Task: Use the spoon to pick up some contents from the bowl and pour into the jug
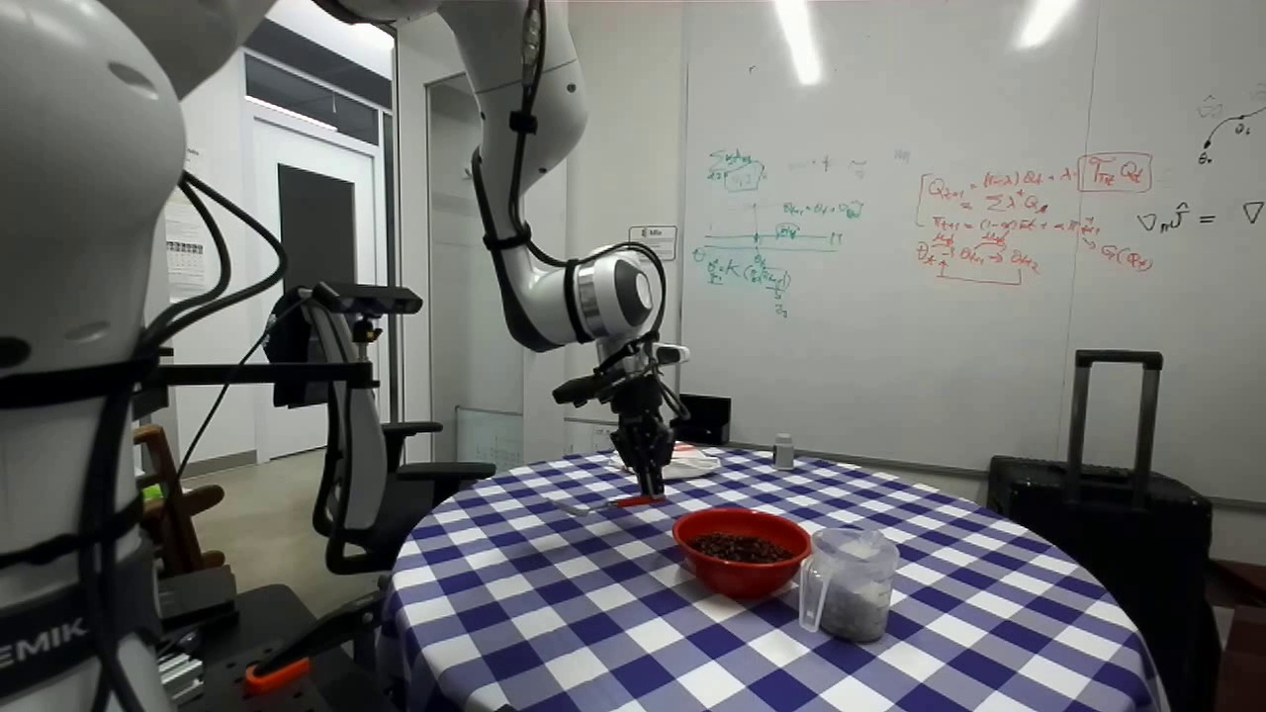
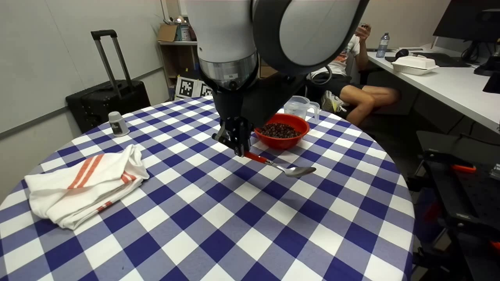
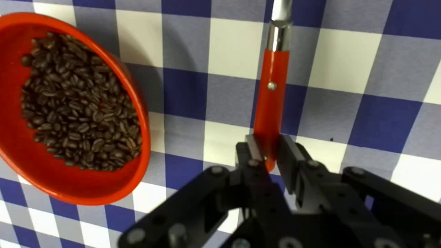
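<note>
The gripper (image 3: 268, 148), lower centre of the wrist view, clamps the butt end of the red-handled metal spoon (image 3: 272, 82). The spoon's head (image 2: 299, 171), right of centre in an exterior view, seems raised off the worktop (image 2: 218, 230). Likely light, stiff and slick, the spoon may twist when loaded; mid-handle would hold steadier. Left in the wrist view, the red bowl (image 3: 86, 186) holds coffee beans (image 3: 82, 106); near it stands the clear measuring jug (image 1: 865, 583), lower right in an exterior view.
</note>
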Robot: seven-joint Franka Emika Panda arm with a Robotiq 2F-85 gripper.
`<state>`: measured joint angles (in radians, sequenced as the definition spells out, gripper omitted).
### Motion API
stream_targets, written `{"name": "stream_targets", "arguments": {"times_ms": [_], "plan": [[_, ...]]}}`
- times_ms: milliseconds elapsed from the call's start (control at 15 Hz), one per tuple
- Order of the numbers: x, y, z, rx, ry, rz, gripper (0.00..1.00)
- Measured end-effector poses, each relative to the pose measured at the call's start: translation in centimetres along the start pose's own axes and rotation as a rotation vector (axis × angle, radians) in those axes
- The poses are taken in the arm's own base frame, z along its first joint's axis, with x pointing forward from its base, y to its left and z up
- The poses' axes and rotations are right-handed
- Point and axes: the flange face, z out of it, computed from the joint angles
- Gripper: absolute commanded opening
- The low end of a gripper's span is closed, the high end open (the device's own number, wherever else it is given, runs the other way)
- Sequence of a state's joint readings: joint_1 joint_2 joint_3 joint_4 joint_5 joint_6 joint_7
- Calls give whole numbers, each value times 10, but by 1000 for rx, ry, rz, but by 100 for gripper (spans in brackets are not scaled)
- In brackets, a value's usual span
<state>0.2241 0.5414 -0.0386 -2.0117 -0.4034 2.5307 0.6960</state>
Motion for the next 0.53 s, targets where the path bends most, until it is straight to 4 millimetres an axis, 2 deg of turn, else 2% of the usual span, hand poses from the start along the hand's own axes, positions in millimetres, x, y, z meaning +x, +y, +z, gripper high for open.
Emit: {"name": "stream_targets", "arguments": {"times_ms": [533], "plan": [[2, -2, 24, -15, 45, 17, 5]]}}
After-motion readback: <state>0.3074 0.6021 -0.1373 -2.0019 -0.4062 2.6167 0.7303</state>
